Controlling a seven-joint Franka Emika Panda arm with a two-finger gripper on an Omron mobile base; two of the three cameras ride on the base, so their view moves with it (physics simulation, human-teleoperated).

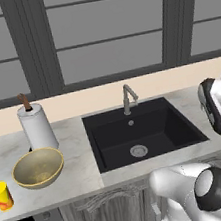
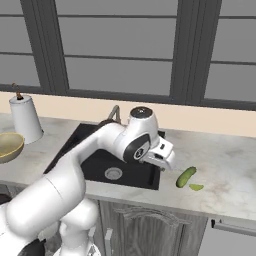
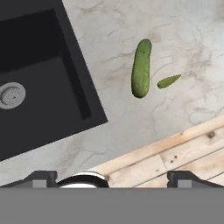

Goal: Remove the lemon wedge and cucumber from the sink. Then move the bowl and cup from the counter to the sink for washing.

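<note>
Sink (image 1: 110, 127) holds nothing but its round silver drain (image 1: 138, 151), faucet (image 1: 128, 98) at the back rim. Bowl (image 1: 38, 168) sits on the counter (image 1: 80, 163) left of the sink, speckled inside bare, nothing in it. Cup (image 1: 2, 195) stands upright further left near the counter's front edge, apart from the bowl; can't see into it. Paper towel roll (image 1: 36, 126) stands just behind the bowl. Cucumber (image 2: 185, 177) and lemon wedge (image 2: 196, 187) both lie on the counter right of the sink, out of the basin. Gripper (image 2: 165, 162) hangs above the sink's right rim, nothing between the jaws. In the hand view the two finger tips (image 3: 41, 178) sit far apart at the bottom edge, so jaws look wide. From there the cucumber (image 3: 141, 68) lies ahead of the jaws and roughly centred between them, well clear, with the wedge (image 3: 168, 81) just beside it toward the right-hand jaw, not touching. Sink corner (image 3: 83, 109) and drain (image 3: 11, 95) are off toward the left-hand jaw. Left base view gives bowl, cup and the full basin. Right base view gives the cucumber, wedge and gripper, plus part of the bowl (image 2: 10, 146) and the towel roll (image 2: 25, 120). Hand view adds wooden floor planks (image 3: 175, 153) below the counter edge.
</note>
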